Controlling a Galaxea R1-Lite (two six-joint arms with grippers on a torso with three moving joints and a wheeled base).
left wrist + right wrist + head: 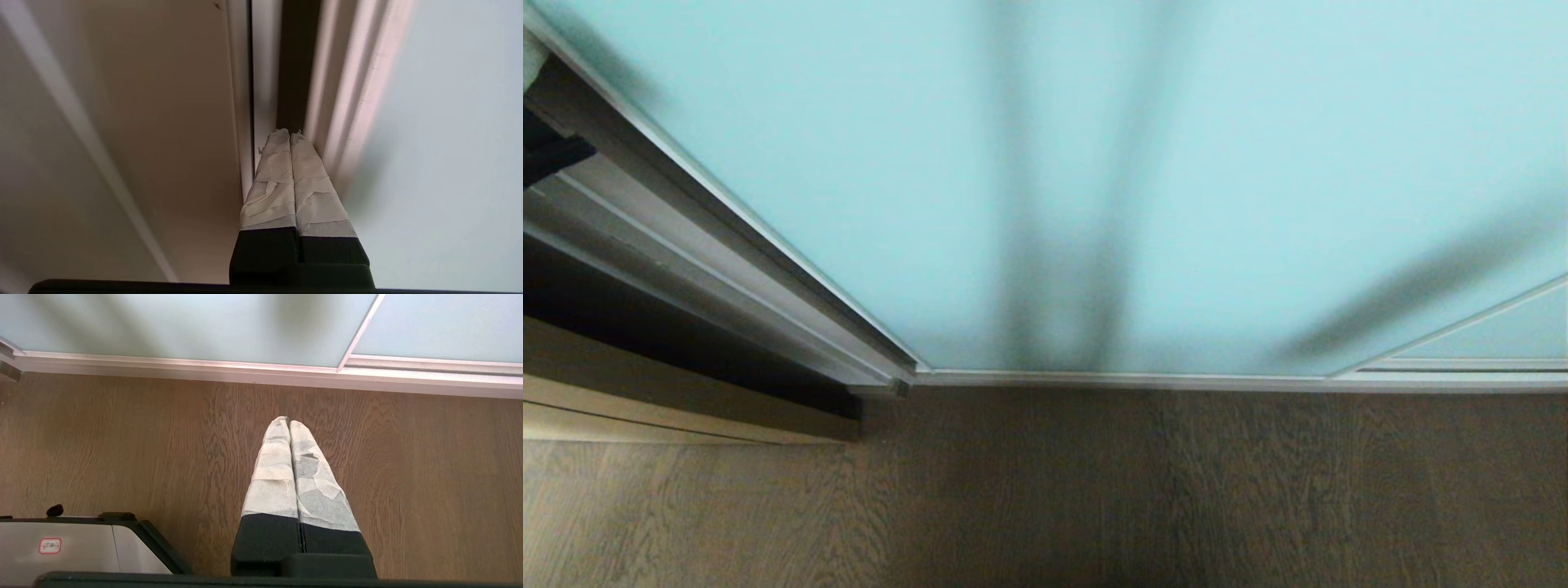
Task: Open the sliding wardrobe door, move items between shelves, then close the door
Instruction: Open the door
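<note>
Filling the upper part of the head view, the sliding wardrobe door [1217, 180] stands slightly open above the wooden floor [1176, 490]. The left gripper [290, 132], fingers pressed together and empty, points at the door's frame edge. The right gripper [289, 419], also closed and empty, hangs over the floor.

You're in a home bedroom or closet area: frosted aqua sliding wardrobe door [1176, 180] at twelve o'clock, wood-grain floor [1176, 490] at six.

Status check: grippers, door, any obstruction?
Left gripper shut, tips at the door frame's edge. Right gripper shut, idle over floor. Door slightly open. Nothing in the way.
</note>
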